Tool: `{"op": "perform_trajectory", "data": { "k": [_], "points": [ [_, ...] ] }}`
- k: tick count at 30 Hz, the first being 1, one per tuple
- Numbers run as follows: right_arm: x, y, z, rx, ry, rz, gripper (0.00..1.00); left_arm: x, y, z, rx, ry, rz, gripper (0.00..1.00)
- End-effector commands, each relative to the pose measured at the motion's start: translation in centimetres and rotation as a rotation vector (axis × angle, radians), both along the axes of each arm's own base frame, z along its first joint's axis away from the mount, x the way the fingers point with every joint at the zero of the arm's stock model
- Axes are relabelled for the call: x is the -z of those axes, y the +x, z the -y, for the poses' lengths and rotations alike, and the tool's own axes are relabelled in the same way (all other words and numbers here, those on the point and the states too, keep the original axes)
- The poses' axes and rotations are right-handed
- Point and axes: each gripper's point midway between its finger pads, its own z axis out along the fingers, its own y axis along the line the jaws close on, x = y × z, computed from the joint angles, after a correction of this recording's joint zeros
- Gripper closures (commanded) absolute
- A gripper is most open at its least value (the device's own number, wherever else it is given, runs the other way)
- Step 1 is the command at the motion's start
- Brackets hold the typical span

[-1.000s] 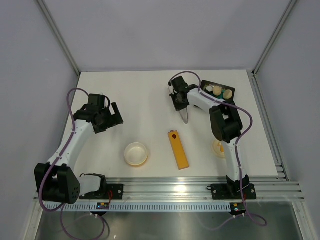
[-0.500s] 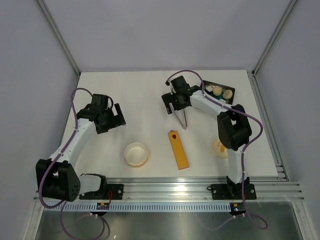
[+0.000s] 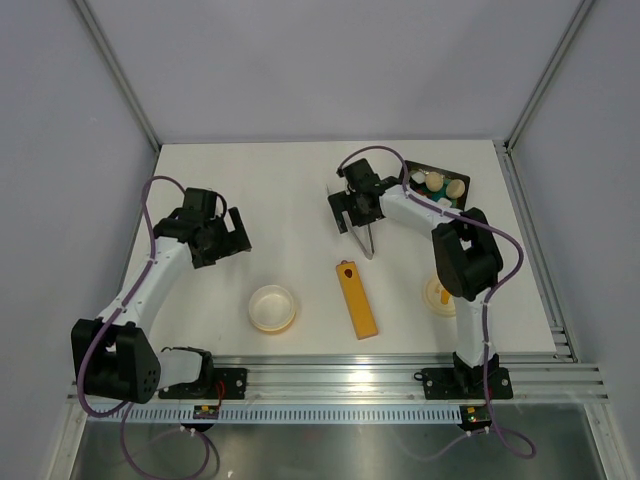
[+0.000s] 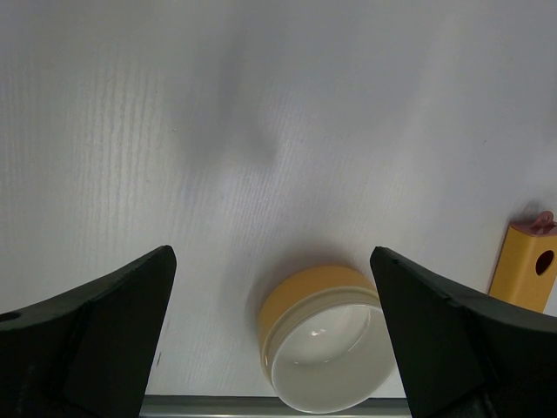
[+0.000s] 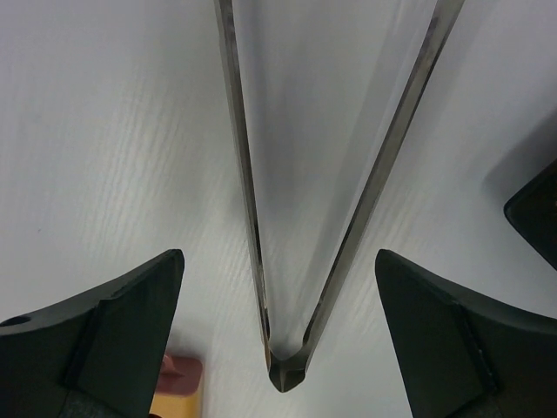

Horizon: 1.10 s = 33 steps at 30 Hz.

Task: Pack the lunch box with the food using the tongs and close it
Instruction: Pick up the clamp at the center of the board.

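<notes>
Filling the middle of the top view, the white tabletop [image 3: 290,190] carries everything. Left pincer [image 3: 232,232] hangs over the left half, fingers wide apart, nothing between them; its wrist view looks down on the lunch box [image 4: 326,348]. Right pincer [image 3: 352,212] sits low at centre-back, fingers likewise spread, gripping nothing. Black tray [image 3: 462,178] at back right, holding the food [image 3: 435,182]: cream ovals and a white piece, rest too small to tell. Orange-yellow bar [image 3: 356,299] lies near centre front. Lunch box [image 3: 272,306] stands open and unfilled left of the bar, well apart from the tray. Lid [image 3: 438,296] lies front right, partly hidden by the right arm. Tongs [image 3: 367,240] lie flat on the tabletop under the right pincer; in the wrist view the tongs [image 5: 285,373] rest between the spread fingers, touching neither, joint toward the bar.
</notes>
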Motion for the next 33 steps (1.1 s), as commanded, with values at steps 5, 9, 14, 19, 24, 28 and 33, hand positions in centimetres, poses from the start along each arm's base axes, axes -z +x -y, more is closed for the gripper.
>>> {"op": "perform_trajectory", "data": {
  "k": [5, 9, 14, 19, 24, 28, 33],
  "points": [
    [3.0, 0.9, -0.1, 0.03, 0.009, -0.037, 0.0, -1.8, 0.8, -0.2, -0.001, 0.014, 0.075, 0.01],
    [3.4, 1.8, -0.5, 0.034, 0.019, -0.013, 0.06, -2.0, 0.7, -0.2, -0.002, 0.011, 0.079, 0.01],
    [3.8, 2.7, -1.1, 0.065, 0.045, -0.001, 0.14, -2.2, 0.6, -0.2, -0.001, 0.004, 0.092, 0.01],
    [3.9, 3.6, -1.2, 0.096, 0.045, 0.025, 0.14, -2.1, 0.4, -0.2, -0.001, 0.005, 0.09, 0.01],
    [3.9, 4.4, -1.0, 0.118, 0.033, 0.048, 0.13, -2.1, 0.4, -0.2, 0.002, 0.005, 0.09, 0.01],
    [3.5, 4.4, -1.1, 0.113, 0.034, 0.051, 0.52, -2.1, 0.4, -0.2, 0.002, 0.006, 0.09, 0.01],
    [0.1, 4.3, -1.0, 0.109, 0.054, 0.075, 0.78, -2.0, 0.4, -0.1, 0.008, 0.002, 0.088, 0.01]
  ]
}}
